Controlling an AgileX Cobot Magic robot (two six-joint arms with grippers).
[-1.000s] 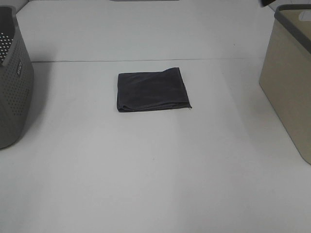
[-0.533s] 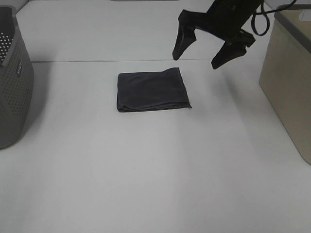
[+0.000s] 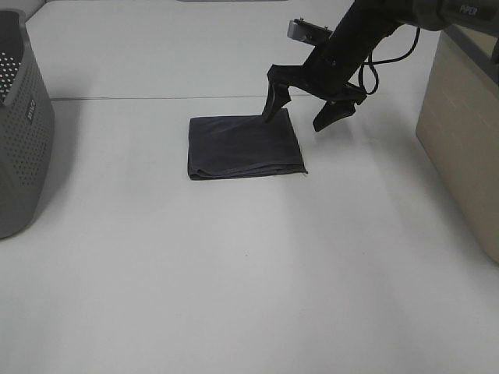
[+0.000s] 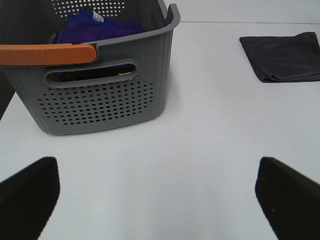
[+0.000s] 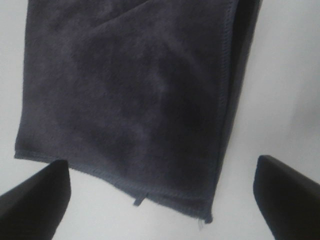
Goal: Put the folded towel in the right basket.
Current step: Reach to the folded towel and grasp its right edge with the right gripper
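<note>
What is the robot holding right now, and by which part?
Nothing. The right tool is open over the folded towel, not gripping it; the left tool is open and empty.

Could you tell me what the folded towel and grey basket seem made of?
The folded towel looks like soft dark grey cloth, likely microfibre: fuzzy nap, stitched hem. The grey basket seems moulded matte plastic, judging by its perforated walls.

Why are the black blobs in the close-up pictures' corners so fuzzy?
Left wrist view: the fingers of the left hand sit too near the lens to focus; the grey basket is sharp. Right wrist view: right hand likewise; the towel looks soft.
</note>
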